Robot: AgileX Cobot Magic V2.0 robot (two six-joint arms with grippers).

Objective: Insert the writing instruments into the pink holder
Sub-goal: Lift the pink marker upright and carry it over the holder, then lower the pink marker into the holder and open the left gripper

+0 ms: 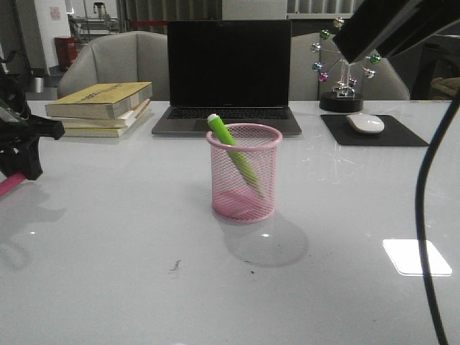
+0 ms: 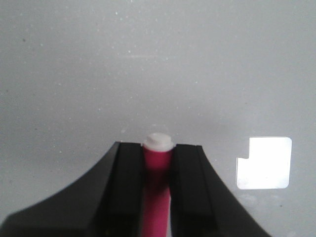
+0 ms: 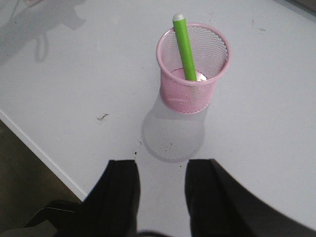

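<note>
Pink mesh holder [image 1: 244, 172] upright mid-tabletop [image 1: 108, 273], lime green marker [image 1: 236, 152] leaning inside it with white tip above the rim, left tool [image 2: 158, 163] clamped on magenta marker [image 2: 157, 197] at the tabletop's left edge, right tool [image 3: 163, 192] parted and empty, raised to the right of the holder.

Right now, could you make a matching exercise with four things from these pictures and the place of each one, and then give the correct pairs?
1. green marker
2. magenta marker
3. computer mouse
4. books

A. on the black pad
B. stacked left of the laptop
C. leaning inside the pink mesh holder
D. clamped in the left pincer

Pairs: 1-C, 2-D, 3-A, 4-B
</note>
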